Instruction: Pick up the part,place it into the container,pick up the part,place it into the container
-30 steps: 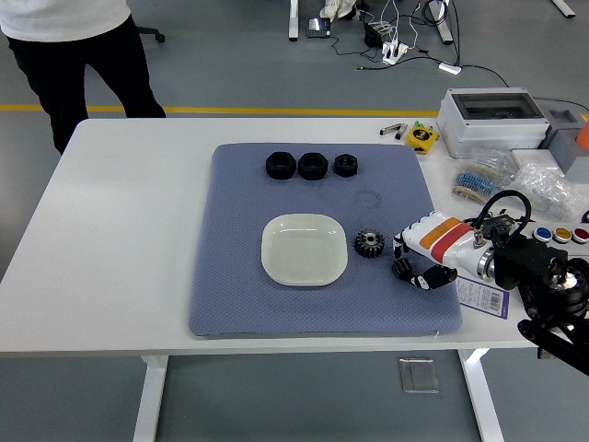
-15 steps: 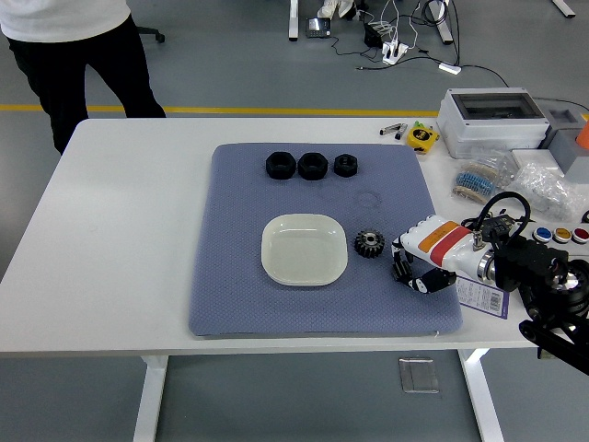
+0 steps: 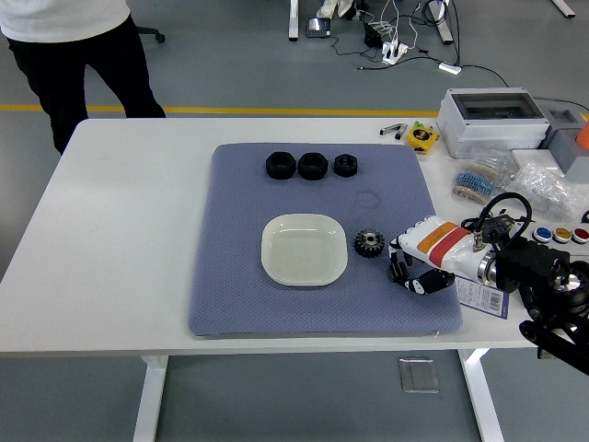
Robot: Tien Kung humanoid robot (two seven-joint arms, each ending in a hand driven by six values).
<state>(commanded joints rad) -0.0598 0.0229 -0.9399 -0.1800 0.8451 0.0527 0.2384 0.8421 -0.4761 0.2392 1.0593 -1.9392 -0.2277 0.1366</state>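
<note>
A small black gear [image 3: 369,243] lies on the blue-grey mat [image 3: 230,276], just right of the pale square dish [image 3: 305,250]. Three black nut-like parts [image 3: 312,166] sit in a row at the mat's far side. My right hand [image 3: 402,269] reaches in from the right and hovers low over the mat, a short way right of the gear and apart from it. Its fingers [image 3: 398,270] are closed on a small black part. The dish holds nothing. No left arm shows.
A grey box [image 3: 488,118], bags of small parts [image 3: 543,184], coloured buttons [image 3: 561,236] and a yellow item [image 3: 421,137] crowd the table's right side. A person in dark trousers [image 3: 83,64] stands at the far left corner.
My right hand has crept left along the mat, closing some of the gap to the gear. Nothing else has moved.
</note>
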